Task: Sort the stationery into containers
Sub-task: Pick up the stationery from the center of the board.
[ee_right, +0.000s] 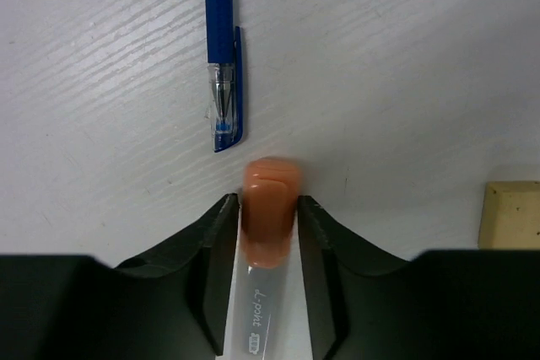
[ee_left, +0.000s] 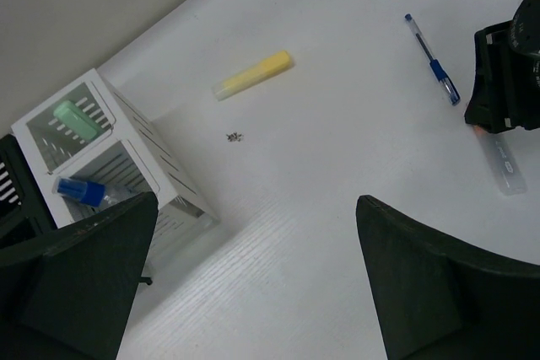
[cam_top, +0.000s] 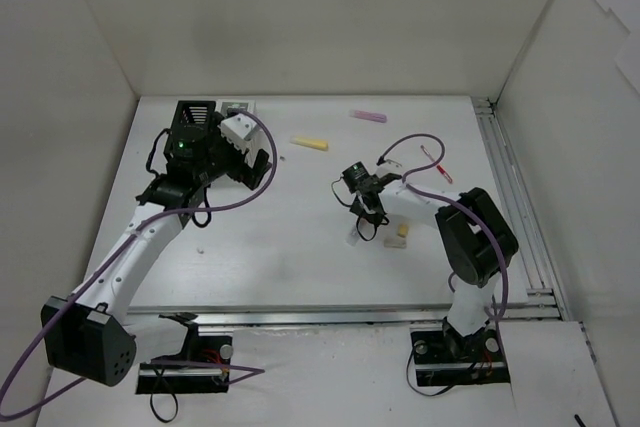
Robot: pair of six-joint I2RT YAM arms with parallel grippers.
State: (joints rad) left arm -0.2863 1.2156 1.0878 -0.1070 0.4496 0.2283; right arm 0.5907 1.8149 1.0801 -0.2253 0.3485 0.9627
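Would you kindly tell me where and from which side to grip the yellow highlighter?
Probably mid-barrel, from directly above: the yellow highlighter lies flat on the table, apart from other items, so jaws can close across its narrow width.

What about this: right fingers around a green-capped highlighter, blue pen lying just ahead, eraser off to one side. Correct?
Not quite. The right wrist view shows the highlighter between the right fingers has an orange cap, not green. The blue pen just ahead and the eraser to one side are as you say.
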